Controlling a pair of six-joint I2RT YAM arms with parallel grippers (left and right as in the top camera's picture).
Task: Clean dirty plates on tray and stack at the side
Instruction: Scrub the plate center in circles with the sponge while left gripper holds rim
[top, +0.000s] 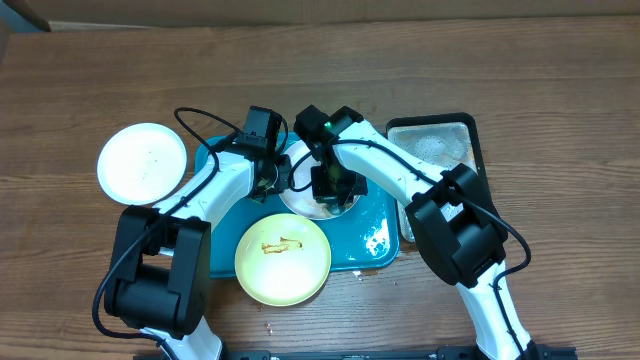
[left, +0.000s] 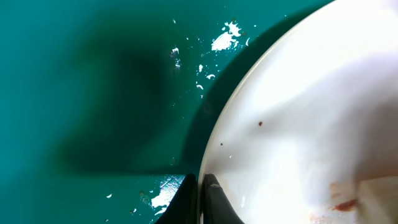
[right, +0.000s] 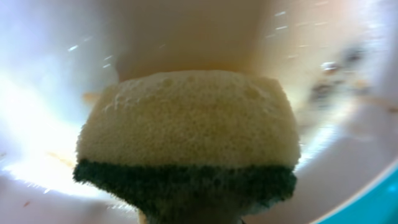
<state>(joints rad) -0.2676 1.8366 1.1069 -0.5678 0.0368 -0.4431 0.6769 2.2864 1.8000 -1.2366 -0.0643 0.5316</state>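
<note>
The teal tray (top: 375, 240) lies mid-table. On it sits a white plate (top: 300, 200) with brown smears, mostly hidden under both arms. My left gripper (top: 275, 182) is shut on this plate's left rim; in the left wrist view its fingertips (left: 211, 186) pinch the plate (left: 298, 124) edge over the tray (left: 93, 93). My right gripper (top: 335, 190) is shut on a yellow-and-green sponge (right: 186, 137) pressed onto the plate (right: 186, 37); the sponge hides its fingers. A yellow-green plate (top: 283, 258) with brown smears overlaps the tray's front edge. Another white plate (top: 142, 163) rests on the table, left of the tray.
A black tray (top: 478, 150) with foamy water stands against the teal tray's right side. White foam flecks (left: 224, 38) dot the teal tray beside the plate. Bare wooden table (top: 560, 80) surrounds everything.
</note>
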